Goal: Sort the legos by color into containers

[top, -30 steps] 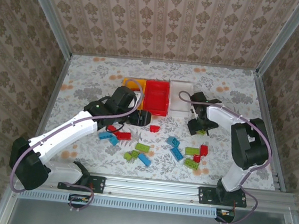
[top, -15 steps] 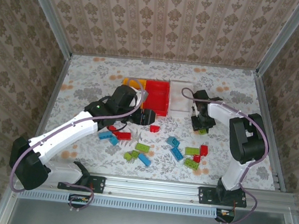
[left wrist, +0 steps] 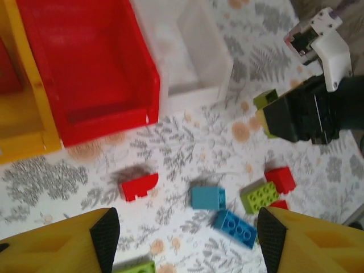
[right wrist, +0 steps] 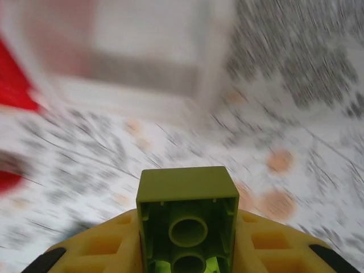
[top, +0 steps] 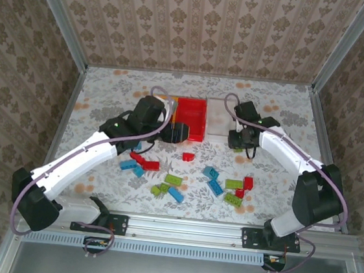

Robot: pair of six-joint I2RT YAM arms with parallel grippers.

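Your right gripper (top: pixel 241 141) grips a lime green brick (right wrist: pixel 187 196) just below the white bin (left wrist: pixel 196 51), right of centre, while your left gripper (left wrist: pixel 187 242) hangs wide open near the red bin (top: pixel 191 111).

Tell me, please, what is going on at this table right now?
The legos are being sorted by color. The right end effector grips a lime green brick just in front of the white bin. The left end effector hovers open and empty near the red bin. Red, blue and green ones lie scattered on the table.
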